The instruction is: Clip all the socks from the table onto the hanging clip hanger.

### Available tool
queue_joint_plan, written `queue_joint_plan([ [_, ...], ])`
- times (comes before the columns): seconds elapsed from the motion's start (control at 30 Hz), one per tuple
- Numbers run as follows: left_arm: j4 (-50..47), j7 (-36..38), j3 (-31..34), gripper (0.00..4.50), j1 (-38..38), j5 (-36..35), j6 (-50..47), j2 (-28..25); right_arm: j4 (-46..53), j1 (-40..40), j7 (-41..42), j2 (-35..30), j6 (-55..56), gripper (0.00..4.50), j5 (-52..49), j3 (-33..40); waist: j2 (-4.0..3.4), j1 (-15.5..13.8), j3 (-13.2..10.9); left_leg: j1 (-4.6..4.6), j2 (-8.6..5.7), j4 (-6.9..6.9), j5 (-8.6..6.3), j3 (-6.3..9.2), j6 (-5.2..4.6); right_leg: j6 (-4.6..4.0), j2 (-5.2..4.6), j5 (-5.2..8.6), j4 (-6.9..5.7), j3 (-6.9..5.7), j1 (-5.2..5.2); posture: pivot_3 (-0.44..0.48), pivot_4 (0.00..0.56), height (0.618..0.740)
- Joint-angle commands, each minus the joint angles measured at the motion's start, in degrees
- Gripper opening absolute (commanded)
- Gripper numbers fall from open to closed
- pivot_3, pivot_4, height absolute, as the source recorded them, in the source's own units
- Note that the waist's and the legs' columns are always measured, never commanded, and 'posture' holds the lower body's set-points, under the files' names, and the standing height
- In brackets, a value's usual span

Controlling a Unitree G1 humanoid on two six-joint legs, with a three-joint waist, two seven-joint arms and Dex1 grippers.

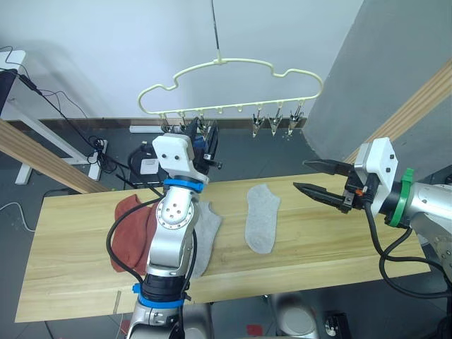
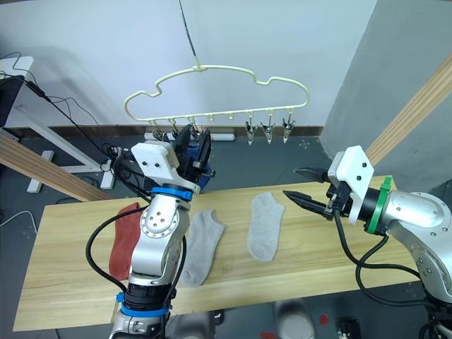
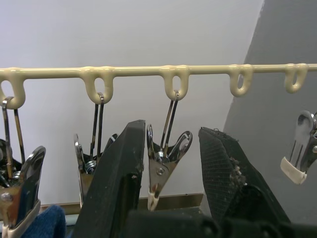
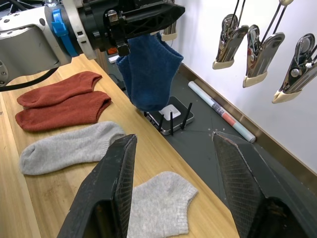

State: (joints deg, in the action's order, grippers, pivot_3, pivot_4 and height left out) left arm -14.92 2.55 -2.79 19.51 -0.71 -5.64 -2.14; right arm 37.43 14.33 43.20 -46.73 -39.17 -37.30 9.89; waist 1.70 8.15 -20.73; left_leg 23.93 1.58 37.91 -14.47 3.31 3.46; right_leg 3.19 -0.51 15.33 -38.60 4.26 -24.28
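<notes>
The cream clip hanger [image 1: 233,70] hangs above the far edge of the table [image 1: 318,247]. My left gripper [image 1: 202,131] is raised to its left clips, open, with one metal clip [image 3: 162,163] between the fingers [image 3: 119,178]. Blue socks [image 4: 148,74] hang from the clips just beside it. Two rust-red socks [image 1: 131,226] lie at the table's left. One grey sock [image 1: 263,217] lies mid-table, another [image 1: 208,233] partly behind my left arm. My right gripper [image 1: 302,175] hovers open and empty over the table's right part.
Three empty clips [image 1: 275,123] hang at the hanger's right end. Thick wooden poles slant at the left [image 1: 42,152] and right [image 1: 417,106]. A router [image 4: 171,114] and cables lie on the floor behind the table.
</notes>
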Motion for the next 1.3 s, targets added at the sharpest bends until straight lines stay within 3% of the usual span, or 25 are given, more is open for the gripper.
queue_joint_plan([
  [0.03,-1.99,-0.40,0.55,1.87,0.37,0.07,0.49,0.16,1.18,0.48,0.50,-0.23,0.87,2.55,-0.85,0.33,0.00,0.00,0.00,0.00,0.00,0.00,0.00,0.00,0.00,-0.01,0.00,-0.01,0.00,0.00,0.00,-0.303,0.352,0.737],
  [0.13,-2.12,-0.45,0.61,1.87,0.35,0.04,0.40,0.17,1.08,0.64,0.66,-0.16,0.85,2.55,-0.83,0.27,0.00,0.01,0.00,0.00,0.00,0.00,0.00,0.00,0.00,-0.03,0.00,-0.02,-0.01,0.00,0.00,-0.302,0.352,0.737],
  [0.47,-2.30,-0.25,0.61,0.04,0.34,-0.17,0.53,0.10,1.45,0.39,0.49,0.17,0.83,2.55,-0.80,-0.07,0.00,0.00,0.00,0.00,0.00,0.01,0.00,0.00,0.00,-0.03,0.00,-0.02,-0.02,0.00,0.00,-0.300,0.350,0.737],
  [0.67,-2.85,0.16,0.80,0.01,-0.02,-0.57,0.25,-0.23,1.57,-1.11,-0.45,0.57,0.77,2.55,0.40,-0.92,0.01,-0.01,0.01,-0.02,0.00,0.02,0.00,0.01,0.00,-0.04,0.00,-0.02,-0.03,0.00,0.01,-0.299,0.349,0.737],
  [0.73,-3.33,0.73,1.01,0.00,-0.10,-1.06,-0.25,-0.66,1.29,-3.04,-4.53,1.70,0.14,2.90,4.46,-3.84,0.01,0.00,0.01,-0.02,0.00,0.02,0.00,0.01,0.00,-0.04,0.00,-0.02,-0.03,-0.01,0.01,-0.299,0.349,0.737],
  [0.8,-3.93,1.38,1.34,0.00,-0.01,-1.56,-1.03,-1.15,1.90,-5.37,-9.42,3.67,-0.61,3.37,8.57,-7.64,0.04,-0.02,0.03,-0.02,0.01,0.01,0.00,0.02,0.00,-0.03,0.00,-0.02,-0.03,-0.02,0.02,-0.284,0.353,0.737],
  [0.9,-4.79,3.06,1.61,0.00,0.04,-3.38,-2.70,-1.93,2.48,-7.48,-16.34,8.71,-1.28,4.43,14.26,-14.21,0.03,-0.02,0.02,-0.02,0.02,0.00,0.01,0.03,0.01,0.02,0.00,0.01,-0.07,-0.01,-0.01,-0.277,0.360,0.737],
  [1.0,-6.09,6.54,1.58,0.00,0.15,-6.34,-4.85,-3.65,-0.88,-8.82,-26.64,17.04,-0.61,4.47,23.57,-23.50,0.04,0.17,0.03,-0.07,0.05,0.02,0.02,0.01,0.03,0.13,0.02,0.08,-0.15,0.01,-0.02,-0.276,0.361,0.737],
  [1.13,-7.49,9.93,2.53,0.00,0.50,-10.12,-7.79,-5.63,-8.14,-9.59,-33.80,25.16,2.18,4.47,32.03,-30.58,0.01,0.08,0.03,-0.07,0.05,0.01,0.04,0.04,0.07,0.23,0.04,0.14,-0.24,0.00,-0.07,-0.261,0.365,0.737],
  [1.3,-8.77,12.93,3.85,0.00,1.09,-14.41,-11.20,-7.67,-16.88,-10.31,-40.70,35.06,3.62,4.47,36.23,-31.30,0.01,-0.08,0.03,-0.07,0.07,0.00,0.04,0.06,0.08,0.23,0.03,0.14,-0.25,-0.03,-0.08,-0.246,0.364,0.737],
])
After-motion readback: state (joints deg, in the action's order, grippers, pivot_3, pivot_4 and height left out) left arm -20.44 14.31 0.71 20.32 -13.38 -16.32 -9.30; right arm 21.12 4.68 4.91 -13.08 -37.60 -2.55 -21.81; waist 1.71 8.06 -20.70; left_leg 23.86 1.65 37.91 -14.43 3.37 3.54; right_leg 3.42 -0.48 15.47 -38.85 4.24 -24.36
